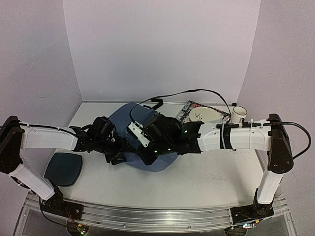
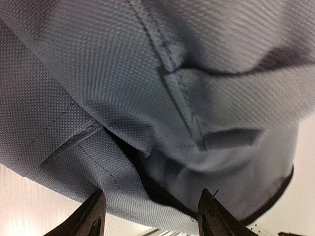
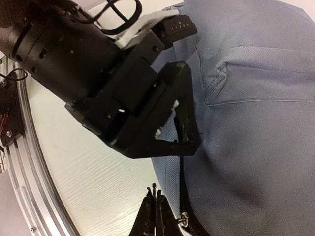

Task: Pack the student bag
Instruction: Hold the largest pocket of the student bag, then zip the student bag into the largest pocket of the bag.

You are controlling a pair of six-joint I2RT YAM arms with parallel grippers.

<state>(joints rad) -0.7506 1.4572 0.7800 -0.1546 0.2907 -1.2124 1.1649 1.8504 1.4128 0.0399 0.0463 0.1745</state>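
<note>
Now | left fingers [image 2: 93, 220] apart against student bag [image 1: 124, 121] | right fingers [image 3: 149, 220] closed | pad [image 1: 63, 168] left, mug [image 1: 239, 114] right

Top view: the bench [image 1: 206, 179] carries all items. The backpack [image 1: 125, 120] lies at frame centre, and both arms meet over its near half. A pad [image 1: 63, 168] lies flat at lower left, apart from the backpack and in front of the left arm. Right of centre, behind the right arm, a plate [image 1: 206, 115] rests on a flat mat [image 1: 188, 106]. A mug [image 1: 239, 114] stands just right of the plate. A cable [image 1: 187, 92] arcs over the plate.

Left wrist view: the left claw [image 2: 153, 216] is at the bottom edge, under the backpack's rim.

Right wrist view: the right claw [image 3: 155, 216] is at the bottom edge, just left of the zipper [image 3: 183, 189].
</note>
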